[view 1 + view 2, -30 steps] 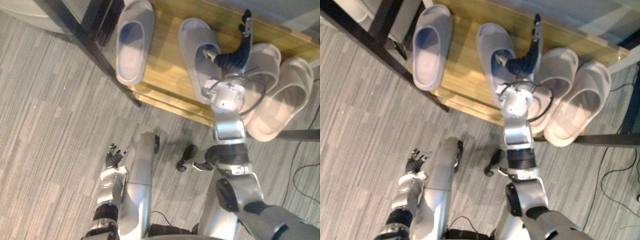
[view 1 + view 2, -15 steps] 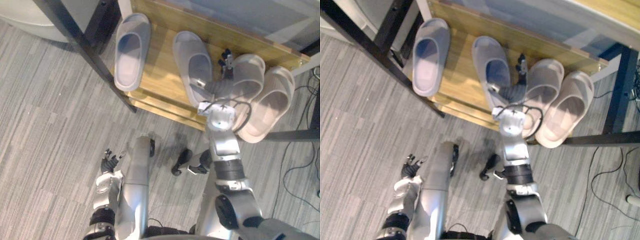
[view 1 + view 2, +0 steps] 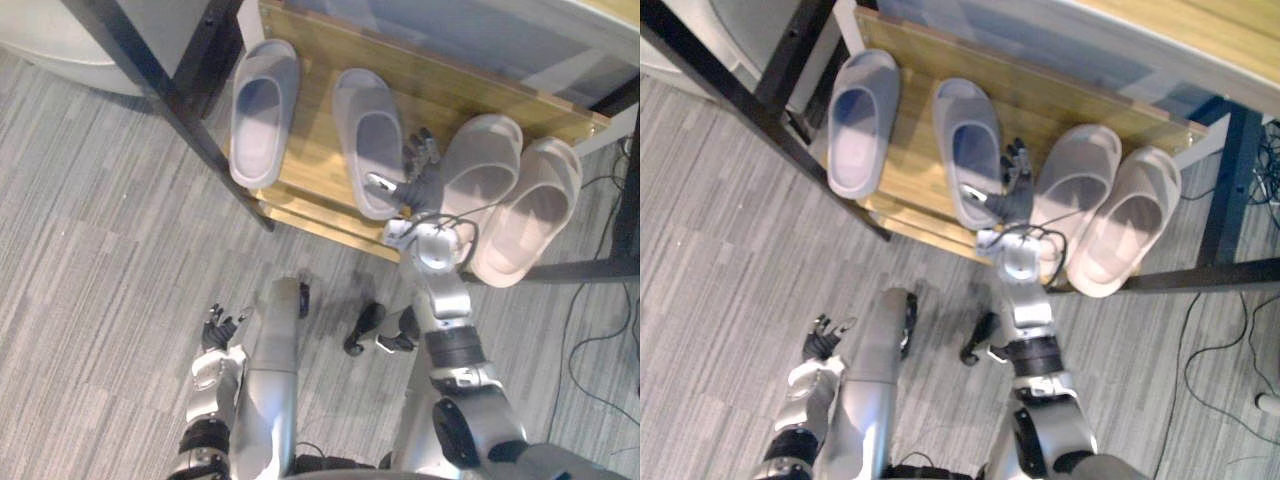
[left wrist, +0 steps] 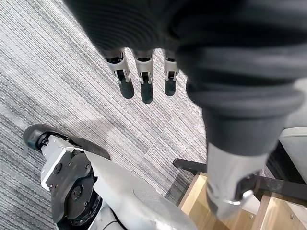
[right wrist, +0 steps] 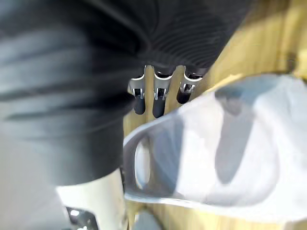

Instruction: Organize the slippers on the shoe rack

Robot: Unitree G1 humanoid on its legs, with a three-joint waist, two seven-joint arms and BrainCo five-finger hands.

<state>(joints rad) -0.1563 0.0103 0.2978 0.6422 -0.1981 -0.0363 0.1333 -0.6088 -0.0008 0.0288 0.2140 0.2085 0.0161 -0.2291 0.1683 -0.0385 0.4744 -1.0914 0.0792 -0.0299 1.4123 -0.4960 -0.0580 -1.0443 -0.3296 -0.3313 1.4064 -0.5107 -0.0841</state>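
Well, starting at my left, my left robot hand (image 3: 219, 331) hangs low over the grey carpet floor (image 3: 90, 250), well apart from the shoe rack (image 3: 322, 110), and its fingers (image 4: 146, 88) are straight and loosely spread with nothing in them. Further along, a black frame leg (image 3: 165, 95) slants down across the carpet just beside the rack's left end. On the rack's wooden shelf the left grey slipper (image 3: 262, 110) lies with its toe towards the back, and its heel reaches the shelf's front edge. A strip of bare wood separates it from the second grey slipper (image 3: 366, 140), which is angled a little, with its heel end nearer the front edge. My right robot hand (image 3: 421, 183) is up at the shelf in the gap between this second grey slipper and the pale pair. Its fingers (image 5: 157, 101) are extended and apart, pointing towards the back of the shelf, and its thumb reaches out towards the grey slipper's heel side. I cannot tell whether the thumb touches it, and the hand clasps nothing. To the right of my hand, the third slipper (image 3: 482, 170), pale beige, lies just beside it. The fourth slipper (image 3: 530, 215), also pale, touches the third along its side, and the heels of both overhang the shelf's front edge.
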